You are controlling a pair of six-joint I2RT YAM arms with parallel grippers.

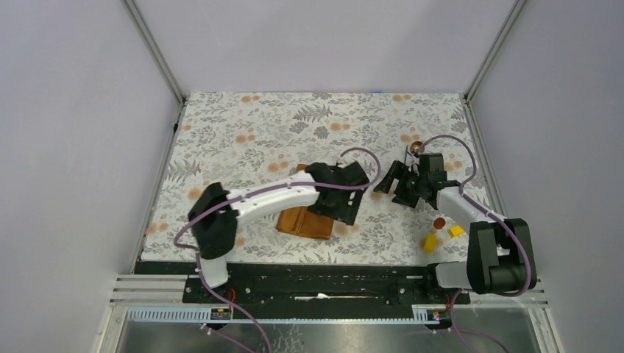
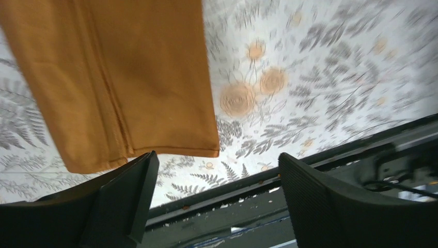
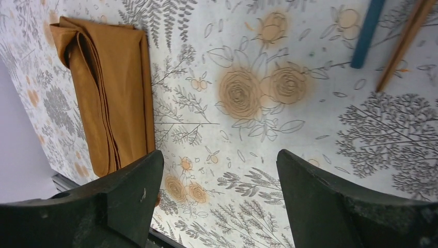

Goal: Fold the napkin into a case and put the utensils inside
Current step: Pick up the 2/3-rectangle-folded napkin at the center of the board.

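Note:
The orange-brown napkin [image 1: 303, 223] lies folded into a long flat case on the floral cloth, partly under my left arm. It shows layered folds in the left wrist view [image 2: 113, 77] and in the right wrist view [image 3: 111, 88]. My left gripper [image 1: 344, 207] hovers open and empty just right of it [image 2: 217, 165]. My right gripper [image 1: 390, 184] is open and empty over bare cloth [image 3: 218, 160]. The utensils [image 1: 409, 153] lie behind it, one with a copper bowl [image 1: 417, 147]. A blue handle [image 3: 366, 33] and a brown stick [image 3: 405, 44] show in the right wrist view.
Two yellow blocks [image 1: 429, 243] [image 1: 456, 230] and a small brown disc [image 1: 439, 222] lie near the right arm's base. A black rail [image 1: 331, 283] runs along the table's near edge, also in the left wrist view [image 2: 320, 155]. Metal frame posts stand at the back corners.

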